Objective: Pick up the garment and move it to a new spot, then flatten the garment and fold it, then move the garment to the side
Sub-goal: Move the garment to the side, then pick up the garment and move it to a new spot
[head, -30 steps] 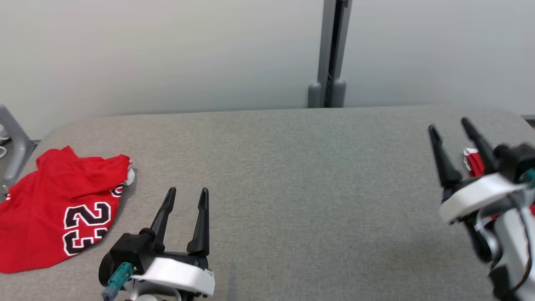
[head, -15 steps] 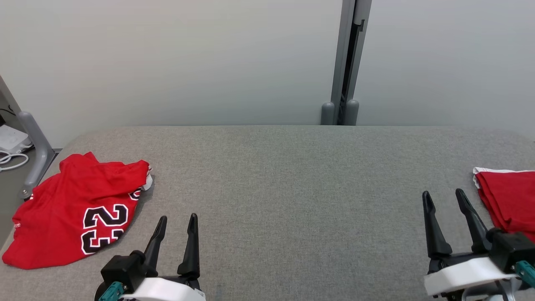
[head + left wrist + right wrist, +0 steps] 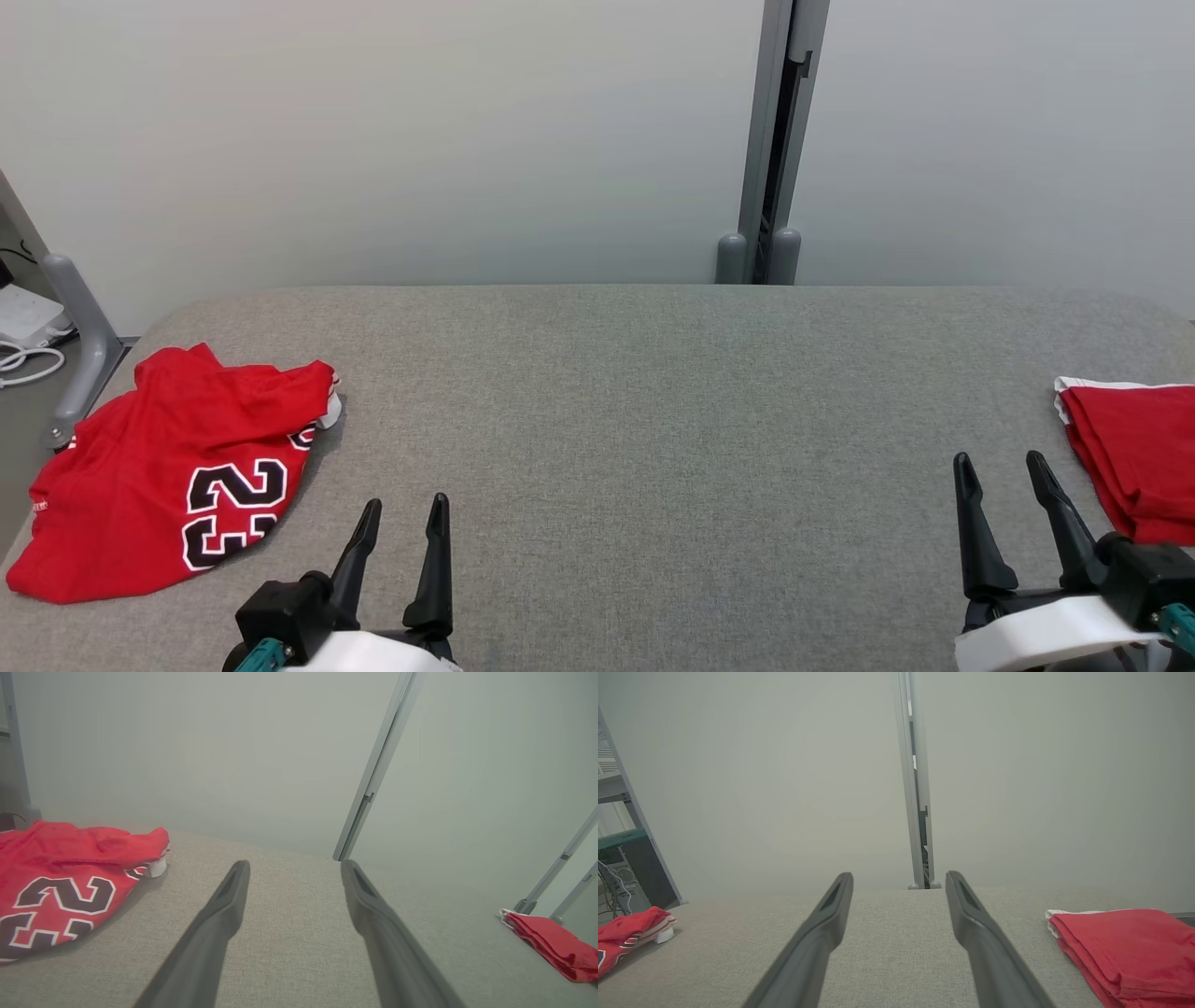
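Bright red over the jersey (image 3: 168,467), with black numerals outlined in white and a white trim at its edge. Same red on the folded garment (image 3: 1134,448), with a thin white border along one side. Mottled mid-grey weave across the tabletop (image 3: 653,420). Black on the fingers of the left pincer (image 3: 403,509) and right pincer (image 3: 997,459), white on the shells behind them, teal on the small plugs. Pale grey-white on the wall (image 3: 373,140); darker grey on the post (image 3: 780,121), with a black slot.
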Robot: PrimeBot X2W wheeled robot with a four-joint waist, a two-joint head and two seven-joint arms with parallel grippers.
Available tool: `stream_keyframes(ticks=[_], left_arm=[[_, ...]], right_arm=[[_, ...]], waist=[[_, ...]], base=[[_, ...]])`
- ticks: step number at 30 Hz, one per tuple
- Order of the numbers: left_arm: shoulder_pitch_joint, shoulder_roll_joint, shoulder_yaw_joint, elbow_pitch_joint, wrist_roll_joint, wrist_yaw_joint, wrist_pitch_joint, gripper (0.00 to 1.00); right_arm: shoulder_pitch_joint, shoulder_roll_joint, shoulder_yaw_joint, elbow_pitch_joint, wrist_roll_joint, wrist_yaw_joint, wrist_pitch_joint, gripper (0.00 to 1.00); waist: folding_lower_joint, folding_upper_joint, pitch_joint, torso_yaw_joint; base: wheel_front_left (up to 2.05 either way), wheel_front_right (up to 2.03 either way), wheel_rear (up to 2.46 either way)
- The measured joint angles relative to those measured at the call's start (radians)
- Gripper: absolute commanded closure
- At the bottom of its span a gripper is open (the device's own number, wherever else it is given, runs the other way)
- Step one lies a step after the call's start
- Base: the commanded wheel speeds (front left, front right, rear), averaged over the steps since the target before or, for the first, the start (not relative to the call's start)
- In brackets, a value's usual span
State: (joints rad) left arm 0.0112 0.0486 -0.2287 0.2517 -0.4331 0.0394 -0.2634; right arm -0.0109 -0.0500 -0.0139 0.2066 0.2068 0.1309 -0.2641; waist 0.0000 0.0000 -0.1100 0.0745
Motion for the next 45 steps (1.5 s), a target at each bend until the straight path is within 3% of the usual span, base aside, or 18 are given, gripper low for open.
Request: stream_keyframes(ticks=[24,33,45], left_arm=[[-0.001,0.000,-0.026,0.004,-0.007,-0.004,0.000,0.00],[-0.015,0.000,-0.049,0.024,0.016,-0.012,0.000,0.00],[-0.025,0.000,0.033,0.029,0.063,-0.030,0.000,0.00]], right_arm=[[0.000,0.000,0.011,0.021,0.004,0.000,0.000,0.00],[0.000,0.001,0.056,0.024,0.033,0.000,0.000,0.00],[-0.005,0.001,0.115,0.027,0.072,0.000,0.000,0.00]], waist=[[0.0000,0.0000,0.009,0.019],[0.0000,0.0000,0.033,0.125],[0.0000,0.0000,0.039,0.343]], base=[[0.00,0.00,0.00],[0.00,0.00,0.00],[0.00,0.00,0.00]])
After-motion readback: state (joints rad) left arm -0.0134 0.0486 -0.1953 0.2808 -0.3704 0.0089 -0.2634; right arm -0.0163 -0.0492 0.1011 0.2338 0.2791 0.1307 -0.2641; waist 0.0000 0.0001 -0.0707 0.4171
